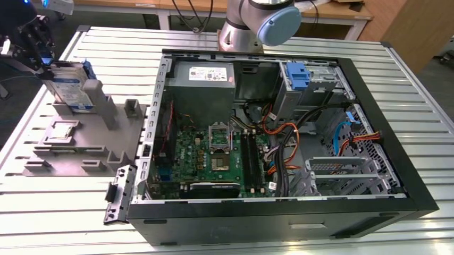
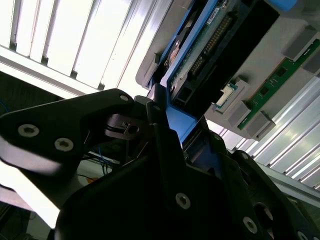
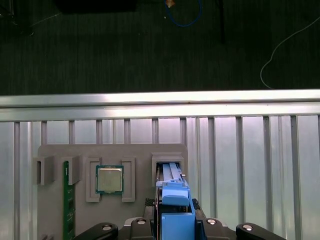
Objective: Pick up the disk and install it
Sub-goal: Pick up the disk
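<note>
While my wrist is hanging over the exterior view's far left, I am pointing my pincer (image 1: 42, 64) down at the grey fixture (image 1: 85, 151) that is lying on the slatted table (image 1: 106, 42). My fingers (image 2: 156, 112) are sitting close together and clamping the disk (image 1: 71, 87) by the bright blue rail along its upper edge; in both wrist views that rail is showing between them. The disk is standing on edge and leaning a little, with its lower end sitting in a slot of the fixture, just beside a tall grey post (image 1: 99, 103). Nearer the camera, a small square chip (image 1: 62, 129) is lying flat in its own pocket, and in the first wrist view a green memory stick (image 3: 65, 200) is resting in a groove beside it. Moving right, the base of my arm (image 1: 259, 21) is rising behind the open computer case (image 1: 284, 212). Inside the case the motherboard (image 1: 212, 154) is lying flat, and farther right a blue bracket (image 1: 298, 74) is standing in the upper bay, well apart from the disk.
</note>
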Tool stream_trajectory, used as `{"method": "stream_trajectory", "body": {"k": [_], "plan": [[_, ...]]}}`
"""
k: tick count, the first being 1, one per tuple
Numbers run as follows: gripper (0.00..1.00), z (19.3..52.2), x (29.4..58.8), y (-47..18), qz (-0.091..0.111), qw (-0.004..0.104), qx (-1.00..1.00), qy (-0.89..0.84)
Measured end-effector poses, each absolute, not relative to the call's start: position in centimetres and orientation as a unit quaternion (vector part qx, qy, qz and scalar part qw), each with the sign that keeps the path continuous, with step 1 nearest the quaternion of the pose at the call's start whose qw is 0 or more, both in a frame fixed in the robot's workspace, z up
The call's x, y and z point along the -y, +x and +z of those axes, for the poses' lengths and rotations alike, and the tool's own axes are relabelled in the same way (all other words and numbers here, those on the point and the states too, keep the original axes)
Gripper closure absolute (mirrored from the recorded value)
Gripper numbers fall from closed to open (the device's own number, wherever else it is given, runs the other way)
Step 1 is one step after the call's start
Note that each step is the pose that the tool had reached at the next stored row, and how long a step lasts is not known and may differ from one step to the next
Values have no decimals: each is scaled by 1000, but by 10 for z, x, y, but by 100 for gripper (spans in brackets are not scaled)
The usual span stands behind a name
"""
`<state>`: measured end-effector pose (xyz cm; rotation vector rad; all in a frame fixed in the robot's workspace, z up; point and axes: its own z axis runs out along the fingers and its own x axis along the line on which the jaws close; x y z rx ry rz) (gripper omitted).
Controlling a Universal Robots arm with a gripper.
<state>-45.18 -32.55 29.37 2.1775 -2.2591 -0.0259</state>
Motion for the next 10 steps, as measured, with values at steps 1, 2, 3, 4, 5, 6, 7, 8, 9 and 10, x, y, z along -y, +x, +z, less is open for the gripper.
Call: {"method": "stream_trajectory", "body": {"k": [1, 2, 3, 4, 5, 6, 7, 8, 9, 10], "plan": [[64, 294, 325, -452, -8, 2, 720, 694], [64, 294, 325, -452, -8, 2, 720, 694], [64, 294, 325, -452, -8, 2, 720, 694], [64, 295, 325, -452, -8, 2, 720, 694], [64, 295, 325, -452, -8, 2, 720, 694], [64, 296, 325, -452, -8, 2, 720, 694], [64, 297, 325, -452, -8, 2, 720, 694], [64, 297, 325, -452, -8, 2, 720, 694], [64, 298, 325, -452, -8, 2, 720, 694], [64, 299, 325, -452, -8, 2, 720, 694]]}}
